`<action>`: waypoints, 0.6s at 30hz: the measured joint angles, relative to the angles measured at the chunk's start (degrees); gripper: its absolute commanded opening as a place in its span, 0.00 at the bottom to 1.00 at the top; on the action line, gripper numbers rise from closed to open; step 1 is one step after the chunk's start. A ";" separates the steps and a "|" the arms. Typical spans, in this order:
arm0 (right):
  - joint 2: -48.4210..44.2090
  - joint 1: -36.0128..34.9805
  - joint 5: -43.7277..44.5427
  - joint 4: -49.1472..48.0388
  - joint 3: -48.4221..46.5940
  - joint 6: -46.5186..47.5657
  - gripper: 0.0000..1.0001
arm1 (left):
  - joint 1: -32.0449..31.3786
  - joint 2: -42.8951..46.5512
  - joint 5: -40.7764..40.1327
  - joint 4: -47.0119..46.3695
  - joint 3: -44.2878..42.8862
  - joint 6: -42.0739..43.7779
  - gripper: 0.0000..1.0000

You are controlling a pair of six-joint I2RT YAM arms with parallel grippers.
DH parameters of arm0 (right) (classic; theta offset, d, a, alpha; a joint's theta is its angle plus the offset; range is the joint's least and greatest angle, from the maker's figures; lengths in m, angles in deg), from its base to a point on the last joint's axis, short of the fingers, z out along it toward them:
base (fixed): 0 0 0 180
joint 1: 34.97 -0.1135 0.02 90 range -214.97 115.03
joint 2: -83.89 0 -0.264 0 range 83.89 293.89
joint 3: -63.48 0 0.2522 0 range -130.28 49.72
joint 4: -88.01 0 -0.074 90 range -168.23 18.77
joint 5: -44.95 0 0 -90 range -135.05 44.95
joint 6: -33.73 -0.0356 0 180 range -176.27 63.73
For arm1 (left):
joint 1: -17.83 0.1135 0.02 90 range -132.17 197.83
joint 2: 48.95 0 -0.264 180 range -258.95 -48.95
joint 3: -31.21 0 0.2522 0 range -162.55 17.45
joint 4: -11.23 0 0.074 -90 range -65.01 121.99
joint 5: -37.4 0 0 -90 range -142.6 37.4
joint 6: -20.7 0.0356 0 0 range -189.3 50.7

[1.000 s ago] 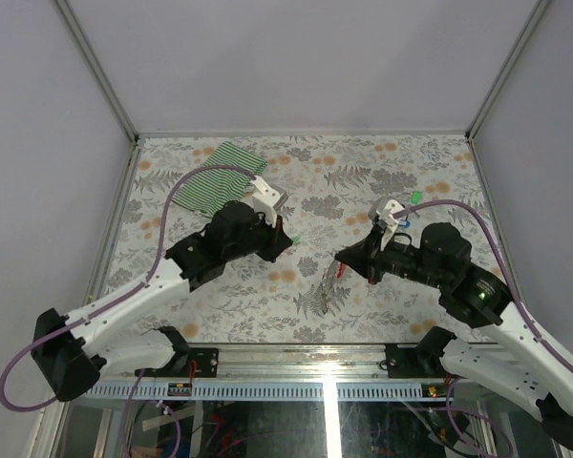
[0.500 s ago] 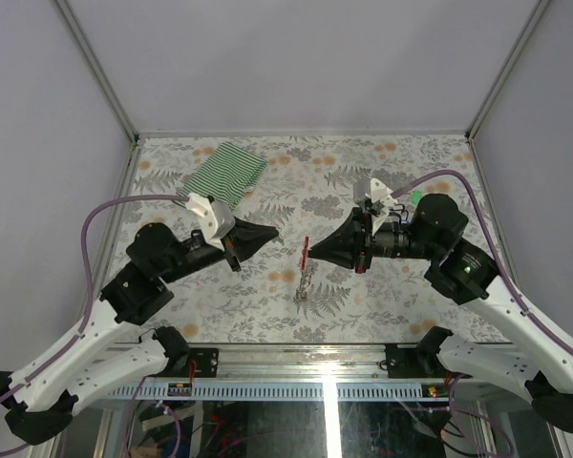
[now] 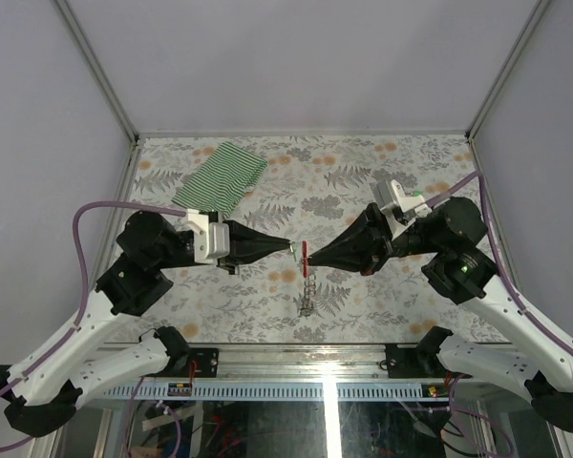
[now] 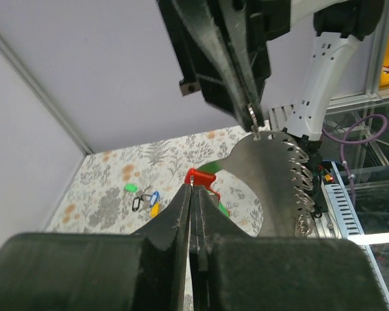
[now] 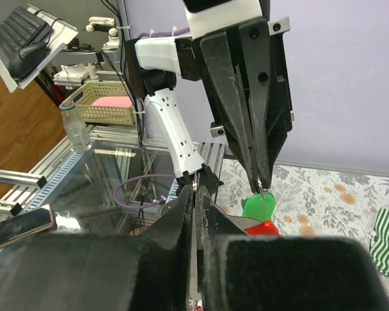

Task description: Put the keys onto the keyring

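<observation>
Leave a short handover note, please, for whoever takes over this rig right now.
Left tool: shut on a green-tagged key, held above the table.
Right tool: shut on the keyring, its metal strip hanging down.
The two tips almost meet at mid-table.
Done: key and keyring are both lifted and brought tip to tip. Whether the key is threaded on cannot be told.
Left: finish threading, then fetch the other keys lying on the table.
</observation>
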 measured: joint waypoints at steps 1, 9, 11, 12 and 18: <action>0.09 0.00 -0.50 -0.52 0.00 -0.15 0.00 | 0.00 -0.11 0.68 -0.02 -0.52 0.39 0.00; 0.85 0.00 -0.26 1.36 -0.07 1.07 0.00 | 0.00 -1.75 5.11 -0.11 -3.50 2.27 0.00; 0.85 0.00 0.15 1.99 -0.09 1.38 0.00 | 0.00 -2.19 5.75 -0.04 -3.50 2.47 0.00; 0.85 0.00 0.26 2.19 -0.11 1.49 0.00 | 0.00 -2.36 5.92 -0.04 -3.50 2.56 0.00; 1.09 0.00 0.61 2.67 -0.13 1.53 0.00 | 0.00 -2.69 6.47 0.00 -3.67 2.80 0.00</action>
